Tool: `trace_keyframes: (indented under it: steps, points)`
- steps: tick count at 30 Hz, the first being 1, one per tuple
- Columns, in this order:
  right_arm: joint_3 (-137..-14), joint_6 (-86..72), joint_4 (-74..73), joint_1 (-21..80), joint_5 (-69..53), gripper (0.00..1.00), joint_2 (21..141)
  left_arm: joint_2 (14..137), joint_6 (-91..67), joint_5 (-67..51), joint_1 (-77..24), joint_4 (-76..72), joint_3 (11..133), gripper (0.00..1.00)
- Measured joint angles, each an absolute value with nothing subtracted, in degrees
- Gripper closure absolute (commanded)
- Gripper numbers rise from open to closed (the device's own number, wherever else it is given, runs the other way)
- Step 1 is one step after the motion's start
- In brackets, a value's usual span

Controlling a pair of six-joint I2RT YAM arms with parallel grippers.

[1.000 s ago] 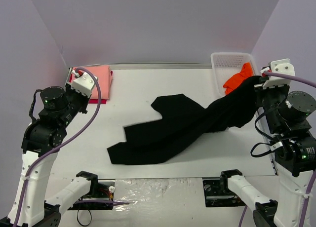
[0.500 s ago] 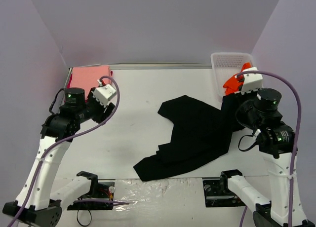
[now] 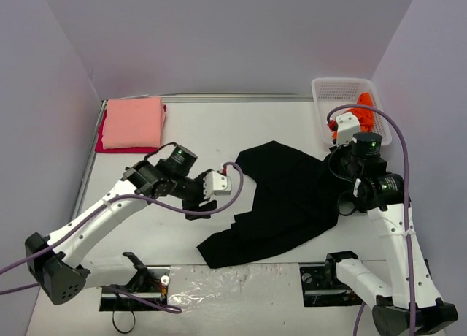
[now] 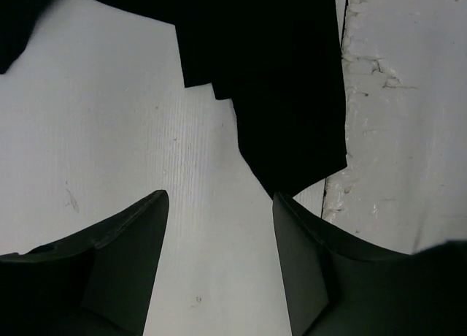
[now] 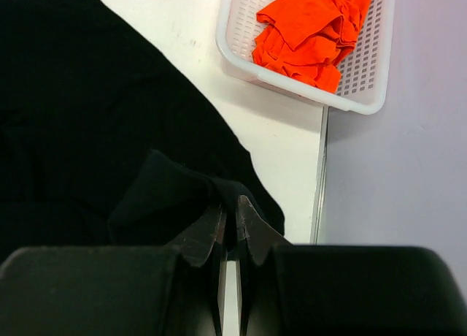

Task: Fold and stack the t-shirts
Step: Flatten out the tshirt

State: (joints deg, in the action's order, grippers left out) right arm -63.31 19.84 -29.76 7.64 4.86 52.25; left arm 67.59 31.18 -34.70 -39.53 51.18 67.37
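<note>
While black shirt (image 3: 284, 197) sprawls mid-table, pink shirt (image 3: 133, 122) sits folded far left, orange shirt (image 5: 314, 29) in far-right basket (image 3: 328, 88). Right gripper (image 5: 230, 212) pinches black shirt's right edge; left gripper (image 4: 219, 201) wide, empty, beside its left edge.

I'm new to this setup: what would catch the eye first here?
A black t-shirt lies crumpled in the middle of the table, its right edge pinched by the shut fingers of the right gripper. A folded salmon-pink shirt lies on a red one at the far left corner, and an orange shirt sits bunched in the white basket at the far right.
</note>
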Motion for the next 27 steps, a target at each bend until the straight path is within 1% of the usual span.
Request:
trace_keyframes:
  steps: [1, 7, 16, 27]
  points:
    - [-63.2, 19.7, -29.5, 7.2, 4.6, 1.00, 52.7, 68.6, 30.8, -34.5, -41.2, 50.4, 67.4, 0.44]
    - [-62.3, 19.3, -27.9, 4.8, 3.3, 1.00, 54.8, 76.2, 28.3, -29.6, -48.3, 41.8, 66.9, 0.44]
    - [-61.2, 19.0, -27.2, 2.5, 1.4, 1.00, 55.3, 89.1, 24.7, -25.1, -53.7, 29.4, 66.7, 0.45]
    - [-59.5, 19.0, -26.5, 2.3, -0.9, 1.00, 57.7, 97.5, 23.3, -24.4, -58.6, 26.6, 66.7, 0.46]
